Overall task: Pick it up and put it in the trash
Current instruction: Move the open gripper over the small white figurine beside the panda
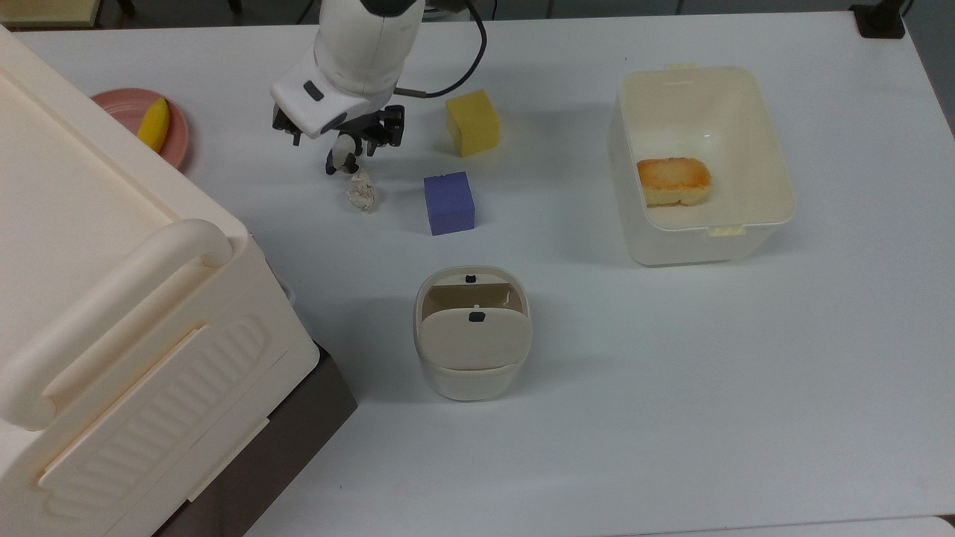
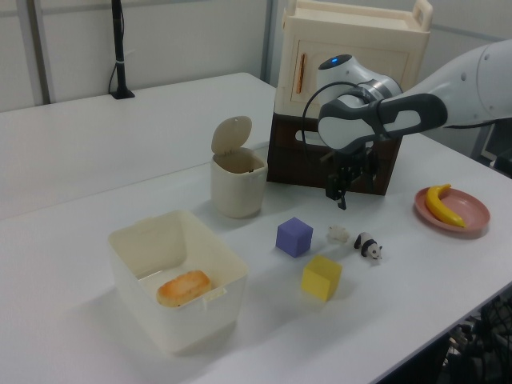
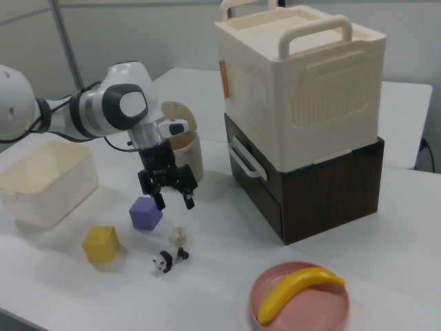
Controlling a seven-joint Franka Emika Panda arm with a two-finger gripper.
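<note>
The small crumpled off-white paper wad (image 1: 363, 190) (image 2: 338, 234) (image 3: 180, 236) lies on the white table, between the panda figurine (image 1: 342, 158) (image 3: 167, 260) and the purple cube (image 1: 449, 203). My gripper (image 1: 336, 142) (image 2: 340, 196) (image 3: 174, 201) hangs open above the table with nothing between its fingers. In the top view it sits over the panda, just above the wad. In the right view it is a short way above the wad. The cream bin (image 1: 472, 335) (image 2: 237, 180) (image 3: 185, 148) stands with its beige swing lid tipped open.
A yellow cube (image 1: 471, 122) sits near the gripper. The open cream tub (image 1: 776, 149) holds a piece of bread. A pink plate (image 1: 123, 104) carries a banana. The big cream box with a handle (image 1: 112, 313) sits on a dark brown base at the top view's left.
</note>
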